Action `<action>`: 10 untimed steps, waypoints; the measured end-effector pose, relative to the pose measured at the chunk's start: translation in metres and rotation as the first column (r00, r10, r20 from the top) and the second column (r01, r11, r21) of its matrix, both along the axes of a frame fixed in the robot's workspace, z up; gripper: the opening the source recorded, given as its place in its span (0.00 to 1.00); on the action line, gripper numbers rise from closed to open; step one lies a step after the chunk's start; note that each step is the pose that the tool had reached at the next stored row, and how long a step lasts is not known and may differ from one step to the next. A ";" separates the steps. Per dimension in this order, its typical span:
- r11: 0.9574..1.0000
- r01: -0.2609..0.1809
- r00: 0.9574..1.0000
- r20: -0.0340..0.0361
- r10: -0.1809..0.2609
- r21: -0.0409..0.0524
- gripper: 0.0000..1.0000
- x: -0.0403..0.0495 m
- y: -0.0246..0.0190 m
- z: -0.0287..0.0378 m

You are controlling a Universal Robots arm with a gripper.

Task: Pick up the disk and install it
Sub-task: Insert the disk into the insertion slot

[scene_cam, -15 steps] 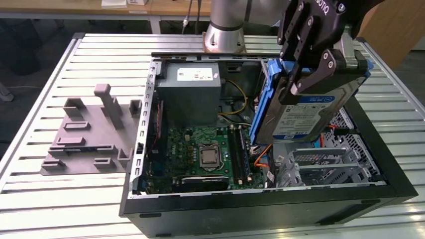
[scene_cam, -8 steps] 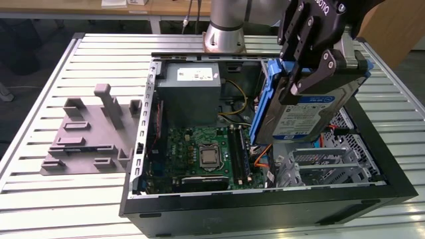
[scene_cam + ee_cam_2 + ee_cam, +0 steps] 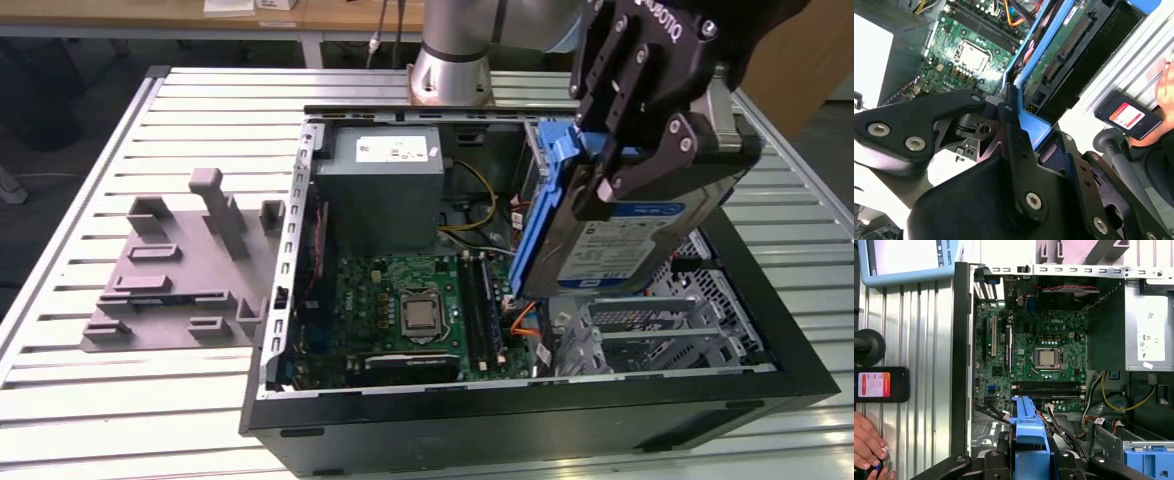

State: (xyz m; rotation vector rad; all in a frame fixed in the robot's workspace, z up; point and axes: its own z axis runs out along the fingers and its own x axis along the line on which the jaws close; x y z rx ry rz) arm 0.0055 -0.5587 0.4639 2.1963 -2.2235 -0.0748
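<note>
My gripper (image 3: 625, 170) is shut on the disk (image 3: 621, 245), a silver drive with a white-and-blue label in a blue carrier bracket (image 3: 539, 225). The disk hangs on edge, tilted, above the right part of the open computer case (image 3: 534, 420) in the exterior view, over the metal drive cage (image 3: 654, 330). In the first wrist view the blue carrier (image 3: 1029, 429) juts out between the black fingers (image 3: 1064, 460), with the motherboard (image 3: 1039, 360) beyond it. In the second wrist view the disk's green circuit-board side (image 3: 1061, 47) faces the camera.
A grey power-supply box (image 3: 380, 185) sits at the case's back. A grey fixture block (image 3: 174, 270) lies on the slatted table (image 3: 80, 400) at the exterior view's left. A person's hand (image 3: 866, 447), a dark handset (image 3: 881, 384) and a blue-framed screen (image 3: 909, 260) lie beside the case.
</note>
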 end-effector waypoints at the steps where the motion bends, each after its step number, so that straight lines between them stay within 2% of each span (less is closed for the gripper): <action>1: 1.000 0.000 1.000 0.000 0.000 0.000 0.36 0.0034 -0.0002 -0.0003; 4: 1.000 0.000 1.000 0.000 0.000 0.000 0.36 0.0102 -0.0019 -0.0022; 7: 1.000 0.000 1.000 0.000 0.000 0.000 0.36 0.0131 -0.0071 -0.0059; 10: 1.000 0.000 1.000 0.000 0.000 0.000 0.36 0.0199 -0.0103 -0.0095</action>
